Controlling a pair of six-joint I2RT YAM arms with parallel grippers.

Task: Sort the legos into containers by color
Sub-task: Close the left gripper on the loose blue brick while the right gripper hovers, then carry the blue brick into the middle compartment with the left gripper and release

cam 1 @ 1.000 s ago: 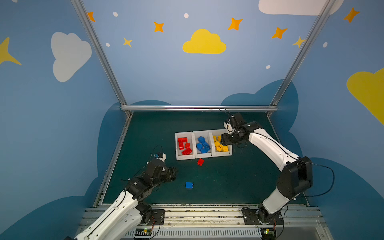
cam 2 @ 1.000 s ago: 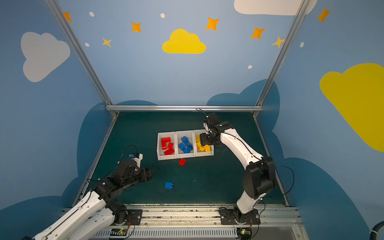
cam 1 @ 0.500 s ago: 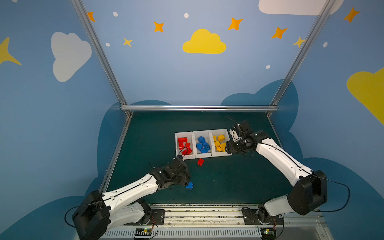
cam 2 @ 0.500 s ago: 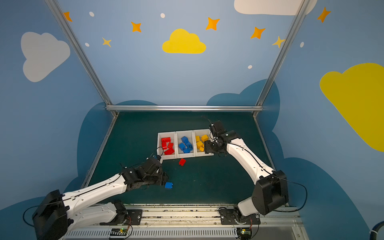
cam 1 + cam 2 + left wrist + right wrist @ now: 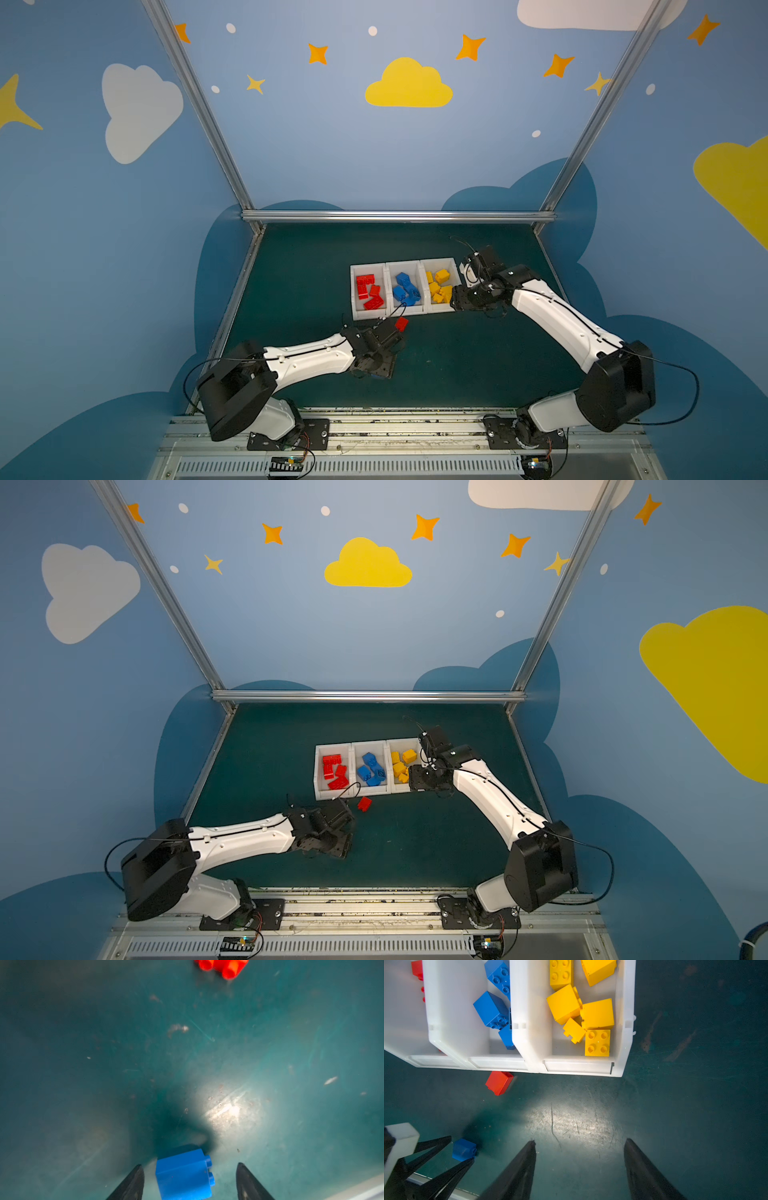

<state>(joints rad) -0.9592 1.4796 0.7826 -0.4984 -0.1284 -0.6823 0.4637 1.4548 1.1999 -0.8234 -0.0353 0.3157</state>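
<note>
The left hand (image 5: 189, 1164) is spread either side of a blue brick (image 5: 184, 1176) on the counter (image 5: 104, 1064), while the right hand (image 5: 579, 1141) hangs spread and empty near the bins (image 5: 581, 1068).

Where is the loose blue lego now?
The blue lego lies on the green mat inside the open left gripper in the left wrist view, nearer the robot than the loose red lego.

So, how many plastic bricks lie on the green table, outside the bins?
2: a red plastic brick before the white plastic bins, a blue plastic brick within the open left gripper. More may be hidden.
</note>
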